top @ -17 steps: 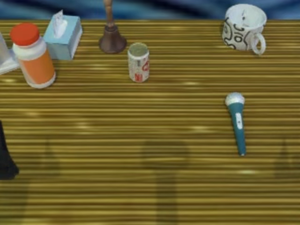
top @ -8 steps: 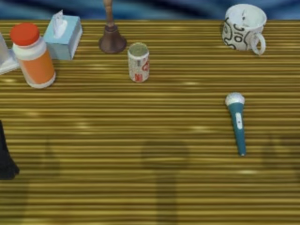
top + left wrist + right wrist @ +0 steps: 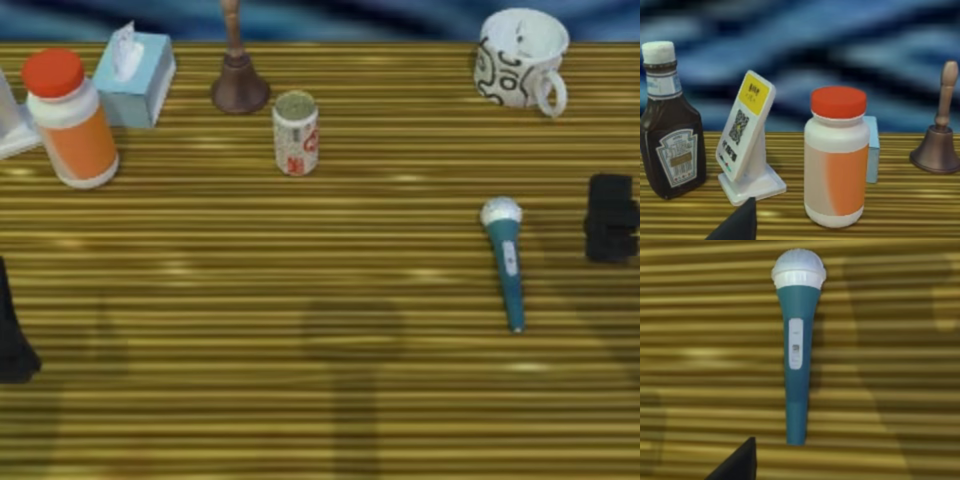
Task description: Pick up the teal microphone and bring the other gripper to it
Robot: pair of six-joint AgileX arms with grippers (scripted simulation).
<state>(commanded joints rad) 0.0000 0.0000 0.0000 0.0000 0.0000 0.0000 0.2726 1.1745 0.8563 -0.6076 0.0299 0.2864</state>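
The teal microphone (image 3: 506, 265) lies flat on the right half of the striped wooden table (image 3: 300, 260), its silver-white head pointing to the far side. In the right wrist view the microphone (image 3: 797, 345) fills the middle, with its white switch patch facing up. My right gripper (image 3: 610, 218) hovers at the table's right edge, to the right of the microphone and apart from it. One black fingertip (image 3: 742, 462) shows off to the side, with nothing held. My left gripper (image 3: 14, 345) is parked at the left edge, holding nothing.
Along the far side stand an orange bottle with a red cap (image 3: 70, 120), a blue tissue box (image 3: 135, 65), a brown bell (image 3: 238, 85), a can (image 3: 296, 133) and a patterned mug (image 3: 520, 58). A brown sauce bottle (image 3: 670, 135) and a QR-code stand (image 3: 747, 145) are at the far left.
My right gripper has come into the top view from the right edge, where only its shadow showed before. The microphone and my left arm have not moved.
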